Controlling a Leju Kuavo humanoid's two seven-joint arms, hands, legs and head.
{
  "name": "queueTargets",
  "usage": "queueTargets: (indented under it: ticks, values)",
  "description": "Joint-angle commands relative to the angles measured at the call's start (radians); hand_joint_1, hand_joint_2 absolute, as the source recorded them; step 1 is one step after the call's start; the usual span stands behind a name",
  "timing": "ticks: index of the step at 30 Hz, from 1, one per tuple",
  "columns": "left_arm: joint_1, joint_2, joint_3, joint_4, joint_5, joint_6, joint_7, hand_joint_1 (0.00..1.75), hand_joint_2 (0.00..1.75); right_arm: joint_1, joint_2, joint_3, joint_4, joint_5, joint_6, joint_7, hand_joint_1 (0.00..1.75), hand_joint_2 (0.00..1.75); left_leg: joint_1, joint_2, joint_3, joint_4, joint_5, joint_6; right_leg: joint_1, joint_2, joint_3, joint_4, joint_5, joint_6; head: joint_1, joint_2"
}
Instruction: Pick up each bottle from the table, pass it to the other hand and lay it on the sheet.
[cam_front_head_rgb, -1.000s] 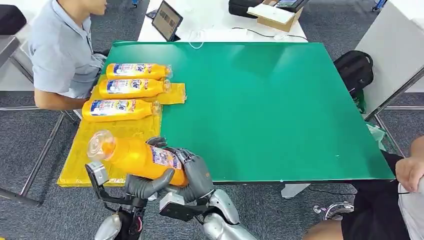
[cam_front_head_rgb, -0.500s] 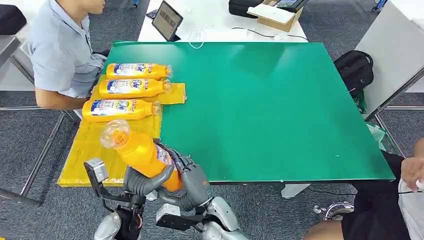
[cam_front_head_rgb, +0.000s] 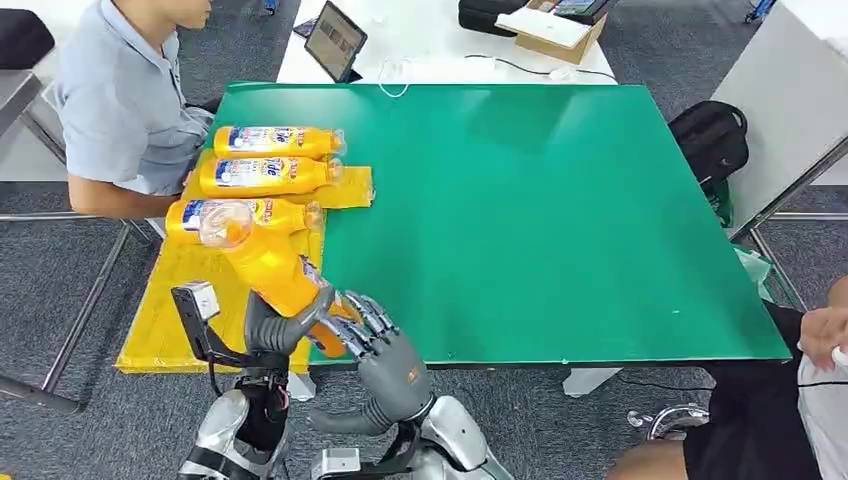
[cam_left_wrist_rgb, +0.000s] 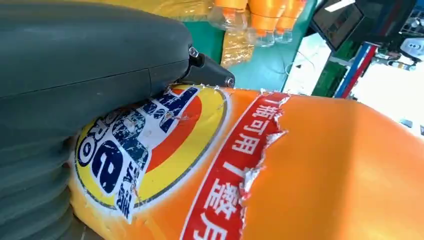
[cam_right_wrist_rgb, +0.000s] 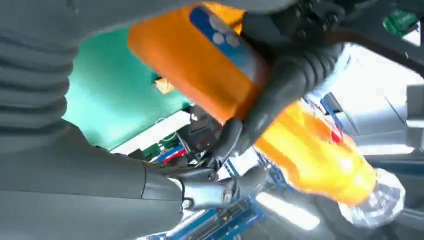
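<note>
My left hand (cam_front_head_rgb: 274, 326) grips an orange bottle (cam_front_head_rgb: 268, 270) around its lower body and holds it tilted above the yellow sheet (cam_front_head_rgb: 165, 305), its clear cap pointing away toward the far bottles. Close up, the bottle's torn label (cam_left_wrist_rgb: 150, 145) lies against my left hand's thumb (cam_left_wrist_rgb: 90, 65). My right hand (cam_front_head_rgb: 378, 345) is just to the right of the bottle's base, fingers spread, holding nothing. The held bottle (cam_right_wrist_rgb: 310, 150) also appears in the right wrist view. Three more orange bottles (cam_front_head_rgb: 268, 175) lie side by side on the sheet's far end.
The green table (cam_front_head_rgb: 540, 220) stretches to the right of the sheet. A person in a grey shirt (cam_front_head_rgb: 120, 110) sits close to the sheet's far left. Another person (cam_front_head_rgb: 820, 345) is at the right edge. A black backpack (cam_front_head_rgb: 710, 135) lies on the floor at the right.
The bottle went from both hands into my left hand alone. My right hand let go and spread its fingers. The bottle swung so its cap points farther away over the sheet.
</note>
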Motion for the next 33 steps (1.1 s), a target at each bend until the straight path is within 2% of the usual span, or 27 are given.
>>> queueTargets:
  ticks: [1,3,5,7,9,10,11,12,14,15,17,18,19,20,22,24,25,28,33]
  values:
    - [-0.115,0.045,0.016,0.134,-0.088,0.029,-0.022,1.75,1.75,0.053,0.053,-0.05,-0.07,-0.016,0.0,0.001,0.0,0.0,0.0,-0.001,0.004,-0.001,-0.001,-0.001,0.001,-0.001,0.003,0.0,-0.002,-0.002,0.0,0.0]
    - [-0.133,0.072,0.001,0.142,-0.145,0.027,-0.031,1.75,1.75,0.044,0.045,-0.034,-0.066,-0.055,0.0,0.001,0.0,0.0,0.001,-0.001,0.004,-0.001,-0.002,-0.001,0.001,-0.001,0.004,0.0,-0.002,-0.002,0.0,0.0]
    - [-0.165,0.114,-0.04,0.169,-0.346,0.124,-0.062,1.75,1.75,0.033,0.031,0.0,-0.068,-0.079,0.0,0.001,0.0,0.0,0.001,-0.001,0.005,-0.001,-0.002,-0.002,0.001,-0.001,0.005,0.001,-0.003,-0.003,0.0,0.0]
    - [-0.236,0.173,-0.073,0.243,-0.589,0.212,-0.02,1.75,1.75,0.019,0.026,0.028,-0.07,-0.107,0.0,0.001,0.0,0.0,0.001,0.0,0.006,0.0,-0.002,-0.002,0.001,0.0,0.005,0.001,-0.003,-0.003,0.0,0.0]
    - [-0.294,0.195,-0.064,0.324,-0.731,0.241,0.007,1.75,1.75,0.017,0.024,0.038,-0.083,-0.122,0.0,0.001,0.0,0.0,0.001,0.0,0.003,-0.001,-0.001,-0.001,0.001,0.0,0.002,0.001,-0.001,-0.002,0.0,0.0]
    - [-0.305,0.199,-0.062,0.34,-0.762,0.248,0.012,1.75,1.75,0.014,0.022,0.046,-0.077,-0.13,0.0,0.001,0.0,0.0,0.001,-0.001,0.004,0.0,-0.001,-0.002,0.001,-0.001,0.004,0.001,-0.002,-0.003,0.0,0.0]
    - [-0.355,0.191,-0.018,0.423,-0.808,0.232,0.016,1.68,1.75,0.013,0.021,0.047,-0.081,-0.134,0.0,0.001,0.0,0.0,0.001,-0.001,0.004,-0.001,-0.001,-0.002,0.001,-0.001,0.003,0.001,-0.002,-0.002,0.0,0.0]
    - [-0.355,0.191,-0.018,0.423,-0.808,0.232,0.016,1.55,1.75,0.013,0.021,0.047,-0.081,-0.134,0.0,0.001,0.0,0.0,0.001,-0.001,0.003,-0.001,0.0,-0.001,0.001,-0.001,0.003,0.0,-0.001,-0.002,0.0,0.0]
    - [-0.424,0.202,-0.013,0.532,-0.915,0.263,0.049,1.57,1.75,0.008,0.014,0.07,-0.069,-0.164,0.0,0.001,0.0,0.0,0.001,-0.001,0.004,0.0,0.0,-0.002,0.001,-0.001,0.004,0.001,-0.002,-0.002,0.0,0.0]
    - [-0.424,0.202,-0.013,0.532,-0.915,0.263,0.049,1.66,1.75,0.008,0.014,0.07,-0.069,-0.164,0.0,0.001,0.0,0.0,0.001,0.0,0.003,-0.001,0.001,-0.001,0.001,0.0,0.003,0.001,0.0,-0.002,0.0,0.0]
    - [-0.492,0.216,-0.029,0.663,-1.06,0.311,0.083,1.61,1.75,0.004,0.008,0.096,-0.057,-0.193,0.0,0.001,0.0,0.0,0.001,-0.001,0.004,-0.001,0.001,-0.001,0.001,-0.001,0.003,0.001,-0.001,-0.002,0.0,0.0]
    - [-0.492,0.216,-0.029,0.663,-1.06,0.311,0.083,1.68,1.75,0.004,0.008,0.096,-0.057,-0.193,0.0,0.001,0.0,0.0,0.001,-0.001,0.003,0.0,0.001,-0.001,0.001,-0.001,0.003,0.001,-0.001,-0.002,0.0,0.0]
    - [-0.54,0.223,-0.04,0.759,-1.164,0.327,0.127,1.69,1.75,-0.003,0.002,0.118,-0.048,-0.209,0.0,0.001,0.0,0.0,0.001,-0.001,0.005,0.0,-0.001,-0.002,0.001,-0.001,0.005,0.002,-0.002,-0.003,0.0,0.0]
    - [-0.549,0.226,-0.039,0.775,-1.171,0.316,0.127,1.71,1.75,-0.007,0.002,0.124,-0.042,-0.218,0.0,0.001,0.0,0.0,0.001,0.0,0.005,-0.001,0.0,-0.002,0.001,0.0,0.005,0.001,-0.002,-0.002,0.0,0.0]
    - [-0.582,0.225,-0.026,0.837,-1.194,0.278,0.131,1.64,1.75,-0.01,-0.008,0.143,-0.041,-0.26,0.0,0.001,0.0,0.0,0.001,0.0,0.003,-0.001,0.001,-0.001,0.001,0.0,0.002,0.001,0.0,-0.002,0.0,0.0]
    - [-0.601,0.225,-0.034,0.873,-1.222,0.251,0.147,1.75,1.75,-0.01,-0.012,0.147,-0.042,-0.271,0.0,0.001,0.0,0.0,0.001,0.0,0.004,0.0,0.0,-0.001,0.001,0.0,0.004,0.001,-0.001,-0.002,0.0,0.0]
    - [-0.628,0.229,-0.054,0.918,-1.273,0.219,0.188,1.75,1.75,-0.013,-0.019,0.157,-0.042,-0.302,0.0,0.001,0.0,0.0,0.001,0.001,0.005,0.0,-0.001,-0.002,0.001,0.001,0.005,0.001,-0.002,-0.003,0.0,0.0]
    - [-0.65,0.234,-0.071,0.953,-1.319,0.182,0.209,1.75,1.75,-0.016,-0.022,0.16,-0.04,-0.327,0.0,0.001,0.0,0.0,0.001,0.0,0.002,0.0,0.0,-0.001,0.001,0.0,0.002,0.001,-0.001,-0.002,0.0,0.0]
    - [-0.642,0.238,-0.093,0.963,-1.362,0.081,0.191,1.75,1.75,-0.014,-0.033,0.167,-0.037,-0.37,0.0,0.001,0.0,0.0,0.001,0.0,0.004,0.0,0.0,-0.001,0.001,0.0,0.004,0.001,-0.002,-0.002,0.0,0.0]
